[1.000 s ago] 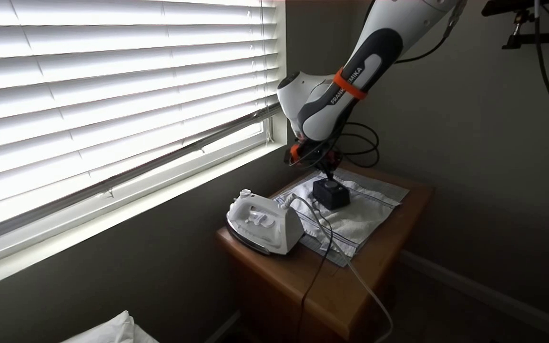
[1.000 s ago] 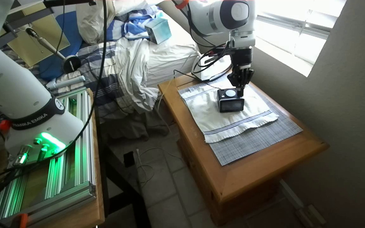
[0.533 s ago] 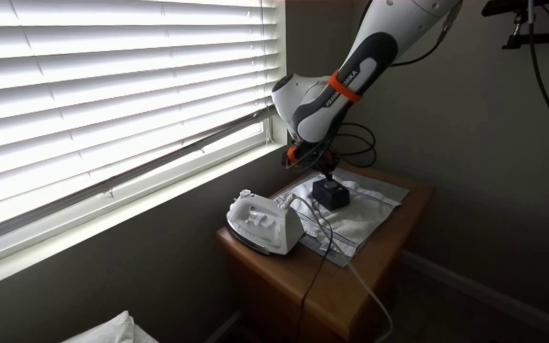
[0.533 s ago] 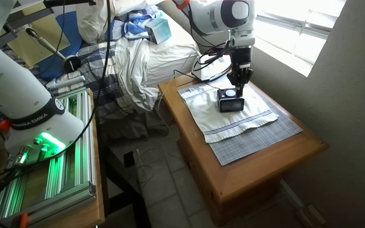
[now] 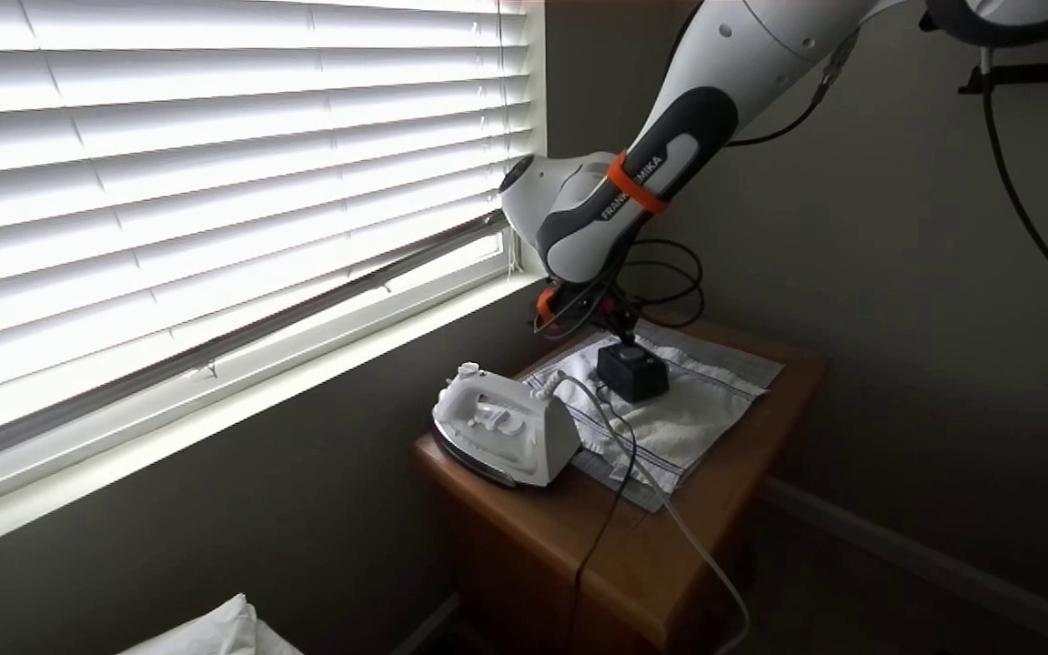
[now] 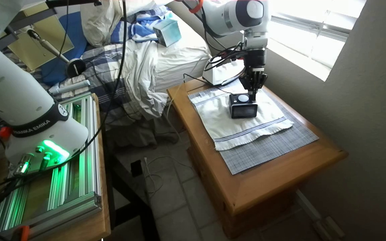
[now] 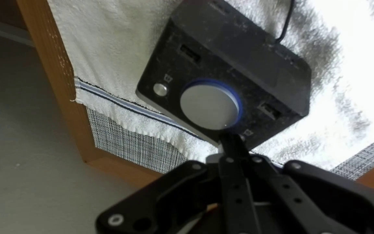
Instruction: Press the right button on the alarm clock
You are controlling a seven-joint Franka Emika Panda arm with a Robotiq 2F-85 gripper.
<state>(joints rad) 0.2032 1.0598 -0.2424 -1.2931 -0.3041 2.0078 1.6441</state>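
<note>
Nearest, in the wrist view, we are finding the pincer pressed together at its tips, with nothing showing between them. It is standing over the front right corner of the alarm clock, right being as we are facing its screen. The right button is sitting there, mostly covered; only a grey sliver seems to be peeping past. So we are judging that the next move is calling for a short push straight down, clear of the dial just beside. The alarm clock's long axis is running from its left button toward the pincer. Whether the tips are touching the button, we are not managing to tell.

In an exterior view we are reading the screen side, which the wrist view is hiding; only the wrist view is clearly showing the left button's symbol. Beneath the alarm clock the towel is covering part of the bench; behind it the iron is resting.
</note>
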